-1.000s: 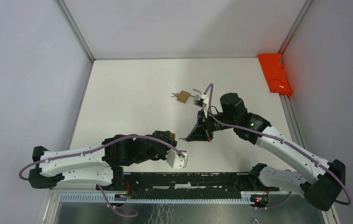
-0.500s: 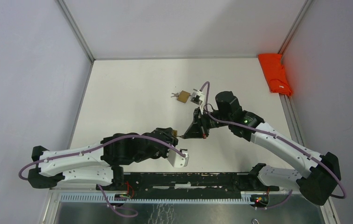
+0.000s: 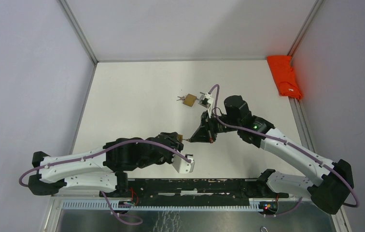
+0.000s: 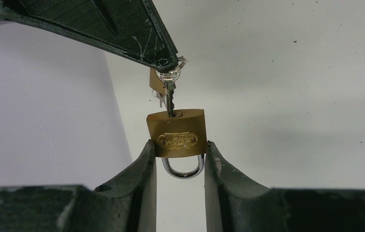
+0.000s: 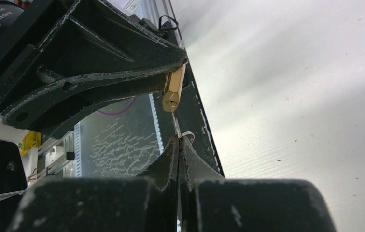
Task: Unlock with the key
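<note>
A brass padlock point(image 4: 175, 130) is pinched by its sides in my left gripper point(image 4: 179, 145), with its steel shackle point(image 4: 183, 169) pointing back at the camera and both legs in the body. A silver key point(image 4: 170, 99) has its blade tip in the keyhole on the padlock's far face. My right gripper point(image 5: 179, 140) is shut on the key's head, with the key ring point(image 5: 187, 136) beside the tips. In the top view the two grippers meet tip to tip, left gripper point(image 3: 179, 139) facing right gripper point(image 3: 193, 138), above the table's near middle.
A second brass padlock point(image 3: 189, 100) with keys point(image 3: 179, 98) lies on the table behind the grippers. A red object point(image 3: 285, 76) sits at the back right edge. A black rail point(image 3: 195, 186) runs along the near edge between the arm bases.
The right arm has shifted left and a little farther back, bringing the key up to the padlock. The left arm has barely moved.
</note>
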